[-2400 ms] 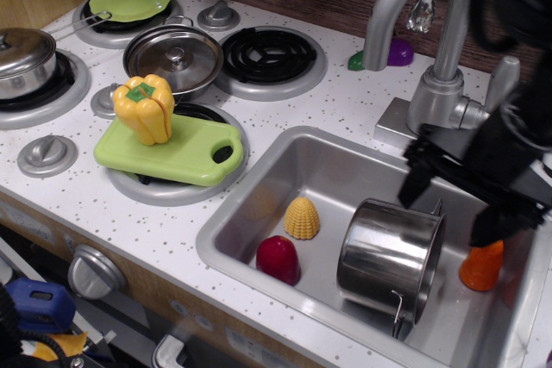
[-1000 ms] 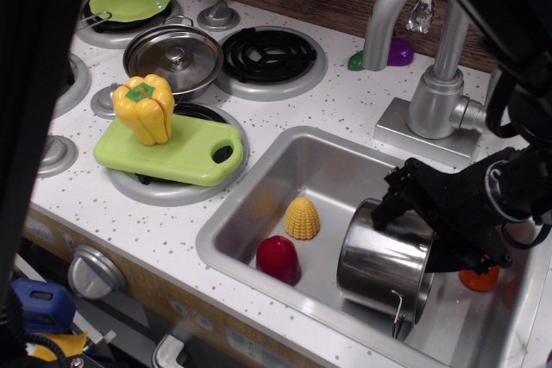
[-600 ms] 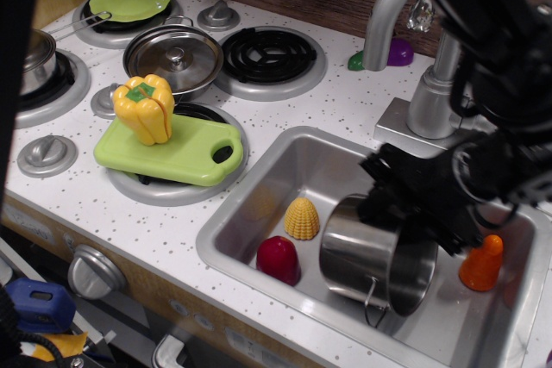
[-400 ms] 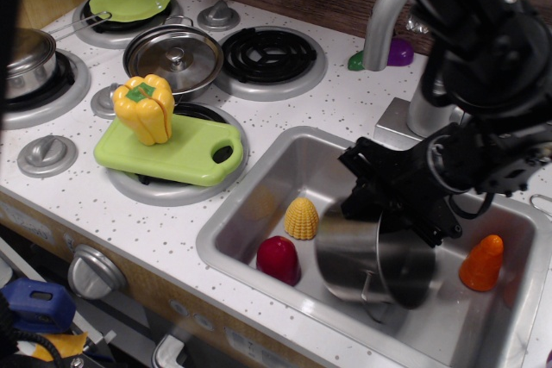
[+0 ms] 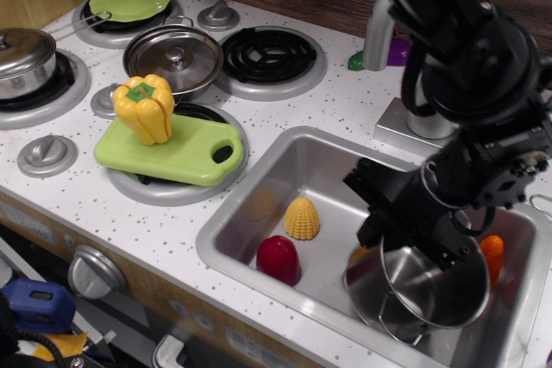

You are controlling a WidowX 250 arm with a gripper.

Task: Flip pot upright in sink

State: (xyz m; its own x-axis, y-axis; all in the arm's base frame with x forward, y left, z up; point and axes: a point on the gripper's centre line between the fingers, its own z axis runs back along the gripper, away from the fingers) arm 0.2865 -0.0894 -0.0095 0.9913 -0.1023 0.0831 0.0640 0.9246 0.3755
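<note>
Pot almost standing up in the sink

The gripper (image 5: 405, 232) grips the rim of the pot (image 5: 423, 290), mouth nearly up, at the sink's (image 5: 259, 180) front right corner. Next it likely needs to set it flat and let go.

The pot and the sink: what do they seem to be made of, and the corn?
The pot looks like polished steel: mirror-bright, with reflections on its wall and thin wire handles. The sink looks like brushed or satin metal, with duller, softer highlights; it could be metal-coated plastic. The corn looks like matte yellow plastic or rubber, with a moulded kernel texture.
</note>
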